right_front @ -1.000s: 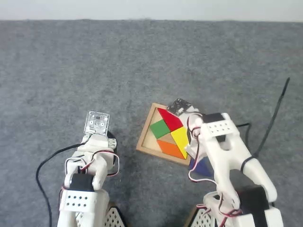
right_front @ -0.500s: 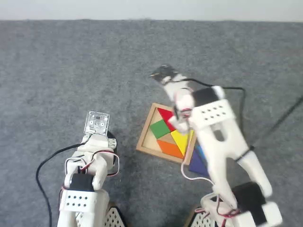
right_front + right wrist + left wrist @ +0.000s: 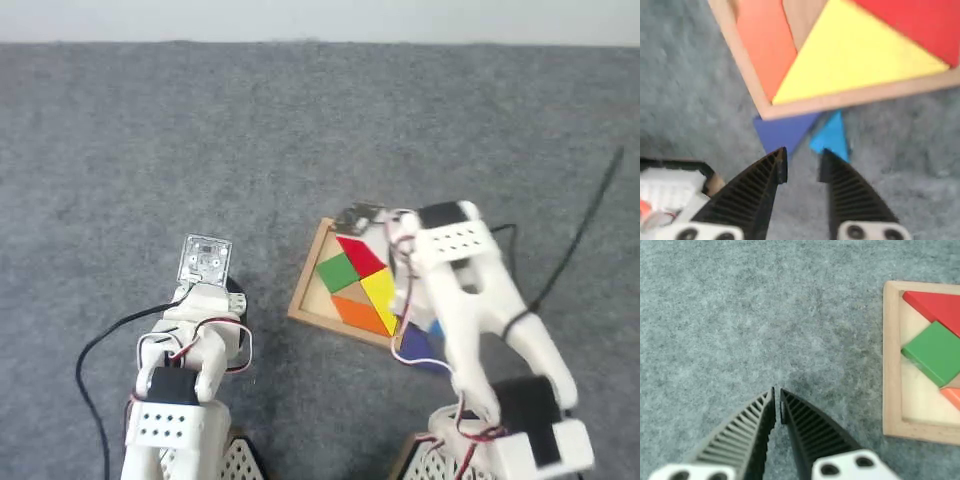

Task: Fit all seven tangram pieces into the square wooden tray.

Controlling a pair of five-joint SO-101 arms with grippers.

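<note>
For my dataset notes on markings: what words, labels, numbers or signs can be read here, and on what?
None can be read.
The wooden tray, the yellow triangle and the green square in it are plain.
The grey mat bears no print.
The small board on the left arm's wrist shows no legible marking.
</note>
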